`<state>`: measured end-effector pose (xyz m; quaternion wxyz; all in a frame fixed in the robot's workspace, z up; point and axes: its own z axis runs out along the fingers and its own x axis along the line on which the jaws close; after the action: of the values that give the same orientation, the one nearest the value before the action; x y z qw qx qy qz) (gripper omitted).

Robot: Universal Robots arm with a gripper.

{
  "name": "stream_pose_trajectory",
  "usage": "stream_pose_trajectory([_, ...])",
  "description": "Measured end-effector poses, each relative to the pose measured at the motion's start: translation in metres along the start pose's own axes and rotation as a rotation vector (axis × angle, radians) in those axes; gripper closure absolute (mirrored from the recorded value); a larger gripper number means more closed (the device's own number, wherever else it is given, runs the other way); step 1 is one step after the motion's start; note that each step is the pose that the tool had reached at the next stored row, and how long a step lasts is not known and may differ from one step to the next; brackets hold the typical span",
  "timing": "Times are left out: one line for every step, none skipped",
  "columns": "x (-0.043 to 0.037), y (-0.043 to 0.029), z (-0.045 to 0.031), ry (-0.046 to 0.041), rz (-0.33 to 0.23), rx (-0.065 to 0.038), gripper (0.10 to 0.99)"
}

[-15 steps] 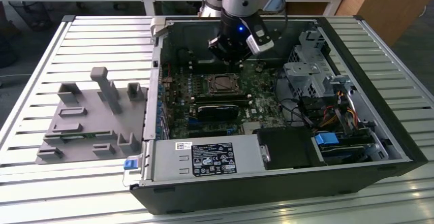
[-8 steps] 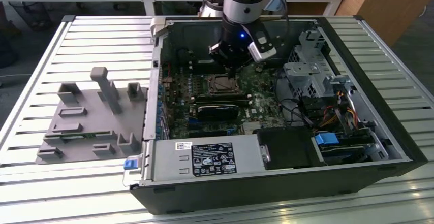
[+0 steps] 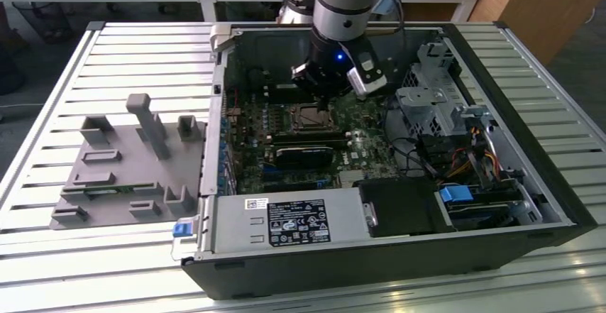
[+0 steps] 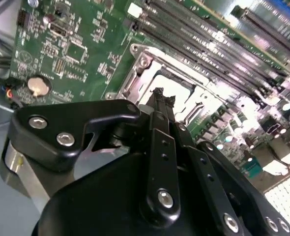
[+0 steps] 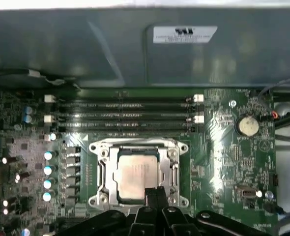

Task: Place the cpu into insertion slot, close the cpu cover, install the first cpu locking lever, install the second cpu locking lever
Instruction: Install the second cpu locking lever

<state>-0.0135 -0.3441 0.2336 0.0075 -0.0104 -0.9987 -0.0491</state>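
Note:
The cpu (image 5: 134,173) lies flat in the insertion slot (image 3: 308,118) on the green board, its pale metal face (image 4: 178,87) showing in both wrist views. The silvery cpu cover (image 5: 137,147) lies down around it, its window framing the chip, with the frame's edge (image 4: 146,69) bright. My gripper (image 5: 155,194) hangs just above the socket's edge, its black fingers pressed together and shut on nothing. From the exterior view my gripper (image 3: 327,101) stands right behind the socket. I cannot make out how the locking levers stand.
Long black memory slots (image 5: 123,115) run beside the socket. A grey labelled power supply box (image 3: 284,222) fills the case's near side, and drive cages (image 3: 431,107) and cables stand at the exterior view's right. A grey fixture (image 3: 133,164) rests on the slatted table at its left.

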Motion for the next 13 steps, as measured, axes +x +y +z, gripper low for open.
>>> stream_pose_trajectory([0.0, -0.0024, 0.0004, 0.0001, 0.0, -0.005, 0.98])
stream_pose_trajectory([-0.0001, -0.0046, 0.0006, 0.0, 0.0, -0.006, 0.98])
stream_pose_trajectory([-0.0001, -0.0073, 0.0008, 0.0003, 0.0, -0.008, 0.98])
stream_pose_trajectory([-0.0001, -0.0101, 0.0011, 0.0003, 0.0, -0.011, 0.98])
stream_pose_trajectory([-0.0002, -0.0128, 0.0014, 0.0002, 0.0, -0.013, 0.98])
stream_pose_trajectory([-0.0003, -0.0154, 0.0013, 0.0003, 0.0, -0.015, 0.98])
stream_pose_trajectory([-0.0003, -0.0179, 0.0012, 0.0004, 0.0, -0.016, 0.98])
stream_pose_trajectory([-0.0003, -0.02, 0.0012, 0.0004, 0.0, -0.016, 0.98])
stream_pose_trajectory([-0.0004, -0.0219, 0.0011, 0.0004, 0.0, -0.017, 0.98])
stream_pose_trajectory([-0.0004, -0.0235, 0.0009, 0.0004, 0.0, -0.017, 0.98])
stream_pose_trajectory([-0.0005, -0.0251, 0.0007, 0.0004, 0.0, -0.017, 0.98])
stream_pose_trajectory([-0.0005, -0.0269, 0.0006, 0.0004, 0.0, -0.017, 0.98])
stream_pose_trajectory([-0.0005, -0.0289, 0.0004, 0.0005, 0.0, -0.018, 0.98])
